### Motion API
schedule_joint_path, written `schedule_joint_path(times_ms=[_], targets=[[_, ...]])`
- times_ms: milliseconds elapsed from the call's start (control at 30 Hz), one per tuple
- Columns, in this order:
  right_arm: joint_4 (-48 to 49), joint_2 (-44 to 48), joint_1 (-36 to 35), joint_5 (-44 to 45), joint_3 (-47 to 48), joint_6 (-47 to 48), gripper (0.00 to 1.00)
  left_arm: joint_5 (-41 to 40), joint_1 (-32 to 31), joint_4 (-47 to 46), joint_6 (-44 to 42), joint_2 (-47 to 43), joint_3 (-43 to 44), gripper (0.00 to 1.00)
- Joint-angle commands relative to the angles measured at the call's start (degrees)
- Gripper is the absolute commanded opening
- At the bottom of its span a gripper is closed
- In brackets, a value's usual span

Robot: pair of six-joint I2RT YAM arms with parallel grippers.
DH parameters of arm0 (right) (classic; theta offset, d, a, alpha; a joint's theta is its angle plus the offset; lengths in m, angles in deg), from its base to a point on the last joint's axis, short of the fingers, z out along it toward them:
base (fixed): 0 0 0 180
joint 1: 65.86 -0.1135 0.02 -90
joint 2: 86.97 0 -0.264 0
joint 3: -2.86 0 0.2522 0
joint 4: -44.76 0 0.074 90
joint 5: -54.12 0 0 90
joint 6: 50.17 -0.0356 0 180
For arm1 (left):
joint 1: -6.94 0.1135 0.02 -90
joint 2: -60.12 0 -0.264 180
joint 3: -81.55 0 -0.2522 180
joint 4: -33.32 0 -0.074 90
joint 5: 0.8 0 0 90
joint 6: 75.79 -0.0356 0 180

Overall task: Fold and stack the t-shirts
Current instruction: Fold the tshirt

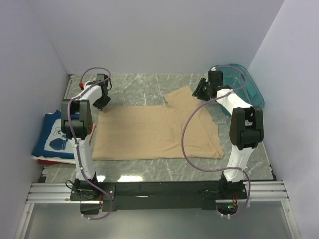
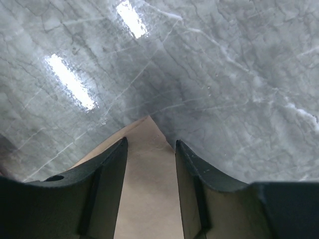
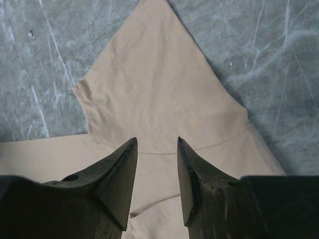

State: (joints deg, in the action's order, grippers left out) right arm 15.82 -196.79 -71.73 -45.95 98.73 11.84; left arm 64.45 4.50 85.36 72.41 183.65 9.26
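A plain tan t-shirt lies spread flat on the marble table. My left gripper hovers open and empty above its far left corner. My right gripper hovers open and empty above the far sleeve, which sticks out towards the back. A folded navy t-shirt with a white cartoon print lies at the left edge on top of a red one, of which only an edge shows.
A teal plastic tub stands at the back right, just behind the right arm. White walls close in the table on three sides. Purple cables loop from both arms. The metal base rail runs along the near edge.
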Motion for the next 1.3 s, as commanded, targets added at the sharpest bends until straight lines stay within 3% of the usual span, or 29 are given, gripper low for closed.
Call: schedule_joint_path(times_ms=[0, 267, 600, 900, 1267], targets=[[2.1, -1.8, -0.3, -0.5, 3.3, 1.1, 0.45, -2.9, 0.1, 1.5, 0.9, 1.5, 2.2, 0.49], [1.7, -8.3, -0.4, -0.5, 8.3, 2.5, 0.44, -3.5, 0.1, 1.1, 1.3, 2.6, 0.6, 0.41], [-5.1, -18.9, -0.5, 2.1, 21.7, 4.4, 0.5, -2.1, 0.1, 0.0, 0.8, 1.7, -1.3, 0.21], [-17.8, -29.1, -0.9, 4.1, 38.9, 0.7, 0.52, -0.7, 0.1, -1.0, 0.4, 1.5, -1.8, 0.16], [-23.3, -35.1, -3.6, 10.3, 47.2, -4.4, 0.48, 0.4, 0.1, -2.2, 0.2, 1.0, -2.4, 0.15]])
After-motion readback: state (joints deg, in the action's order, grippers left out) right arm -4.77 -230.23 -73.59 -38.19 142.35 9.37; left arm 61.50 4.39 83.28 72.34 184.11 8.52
